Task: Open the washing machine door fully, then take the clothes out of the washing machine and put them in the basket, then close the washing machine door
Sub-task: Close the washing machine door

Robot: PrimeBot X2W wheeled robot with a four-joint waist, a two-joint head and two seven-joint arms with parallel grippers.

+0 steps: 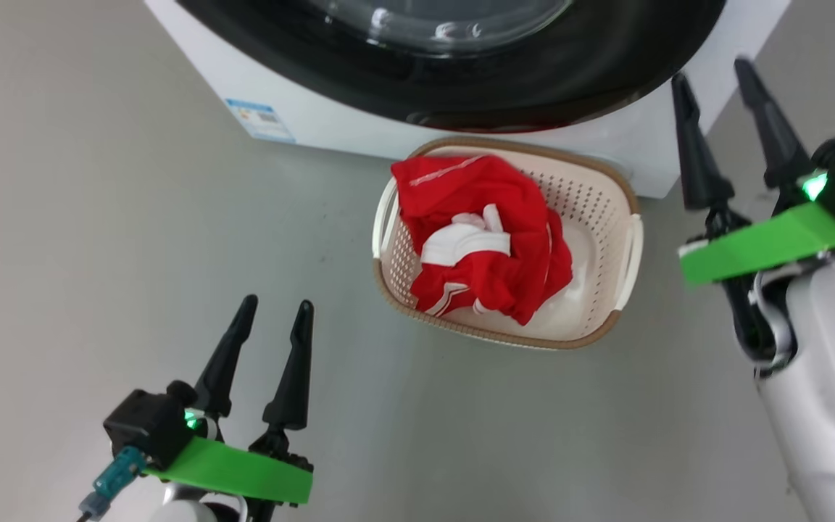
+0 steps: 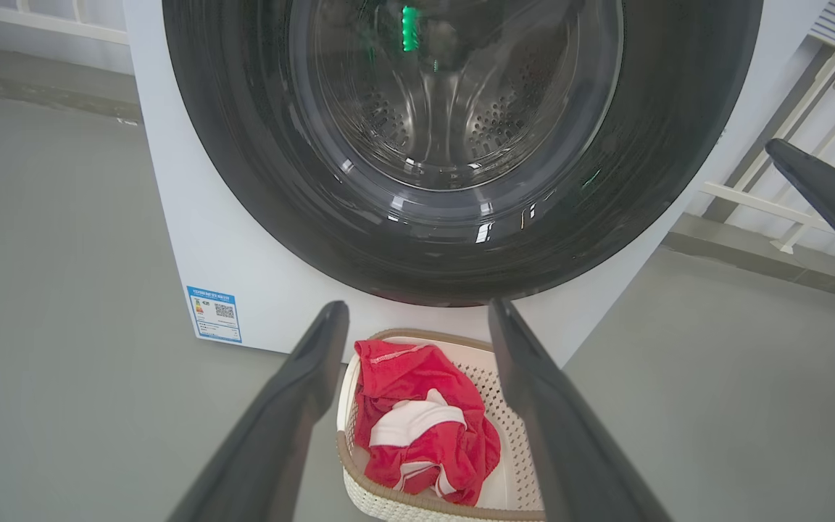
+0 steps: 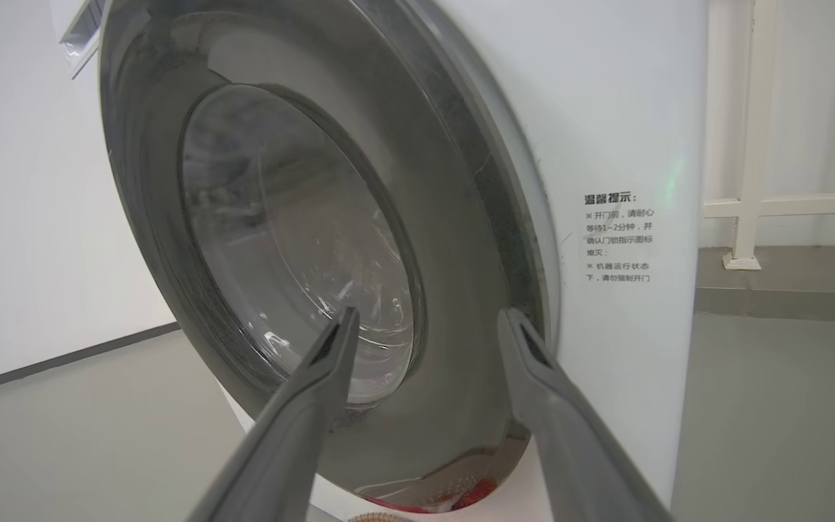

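Left pincer: spread, empty, near the basket, on its left.
Right pincer: spread, empty, beside the closed door.
Clothes: in basket, between pincers.
Left wrist view: drum through glass.
Right wrist view: warning label.

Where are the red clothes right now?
In the head view, the red clothes fill the left part of the cream basket, on the floor right before the washing machine, below its door.

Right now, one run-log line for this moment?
door: shut | clothes: in basket | left gripper: open, empty | right gripper: open, facing door
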